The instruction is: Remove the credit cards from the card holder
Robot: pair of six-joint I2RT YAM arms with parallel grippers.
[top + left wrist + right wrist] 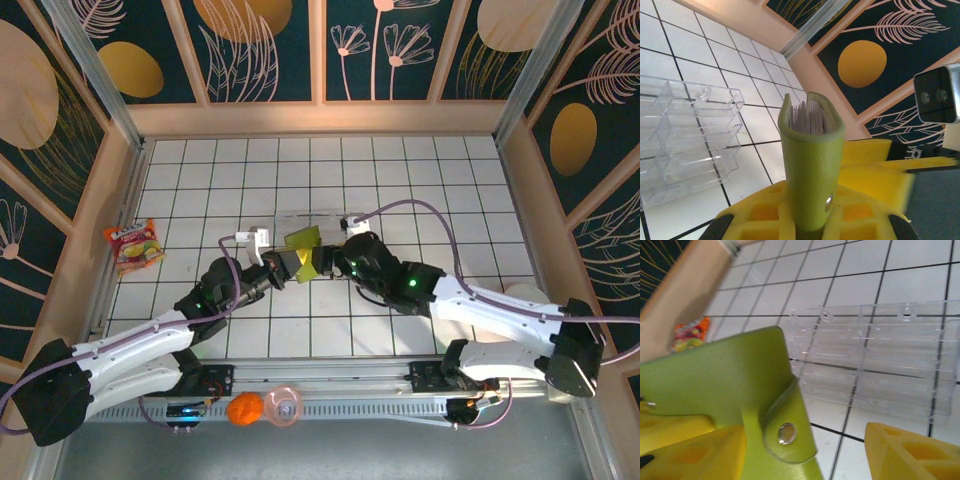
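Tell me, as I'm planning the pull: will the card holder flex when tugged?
Probably flexes: the card holder looks like thin folded material bulging around the credit cards. Likely light, since the left gripper holds it roughly flat by its middle. Its snap tab may flop.

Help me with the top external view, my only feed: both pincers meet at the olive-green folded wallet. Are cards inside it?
Observer: Yes. The left wrist view shows pale grey-white card edges packed in the olive-green folded wallet's top opening.
Operator: Who grips it?
Observer: The left pincer is shut on its middle, holding it roughly flat.
Operator: And the right pincer?
Observer: Open; the wallet's snap flap lies by one yellow finger, the other stands apart.
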